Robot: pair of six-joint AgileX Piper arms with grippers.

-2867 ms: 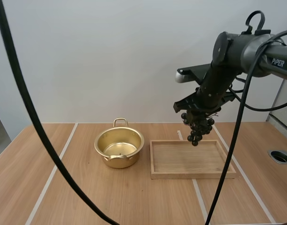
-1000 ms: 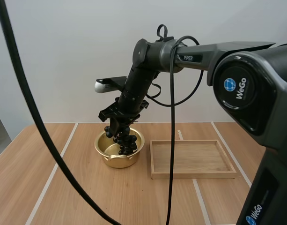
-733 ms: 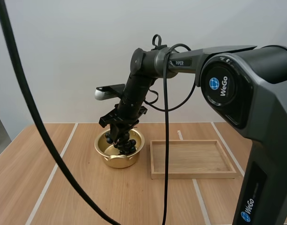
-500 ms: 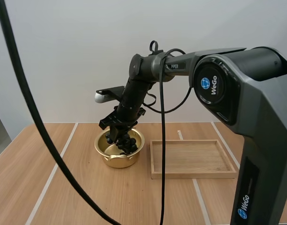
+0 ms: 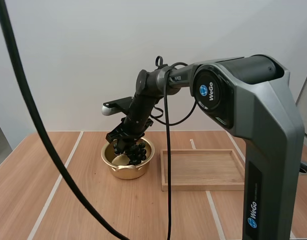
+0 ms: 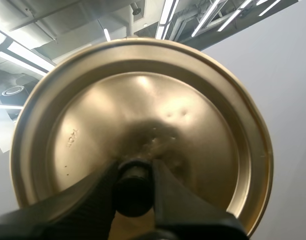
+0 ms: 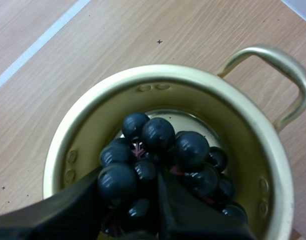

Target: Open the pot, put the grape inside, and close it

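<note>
The gold pot (image 5: 116, 160) stands open on the table, left of the wooden tray. My right gripper (image 5: 126, 143) reaches down into it, shut on the bunch of dark grapes (image 5: 136, 153). From the right wrist the grapes (image 7: 160, 157) hang inside the pot (image 7: 270, 165), pinched between my fingers (image 7: 78, 202), just above its bottom. My left gripper (image 6: 134, 187) is shut on the black knob (image 6: 134, 186) of the gold lid (image 6: 192, 135) and holds it up in the air, its top face toward the camera.
A wooden tray (image 5: 203, 184) lies just right of the pot. White tape lines run across the wooden table (image 5: 68, 210). The pot's far handle (image 7: 285, 75) sticks out past its rim.
My right arm carried the grapes from above the tray leftward to the pot, then lowered them into it over the last second.
</note>
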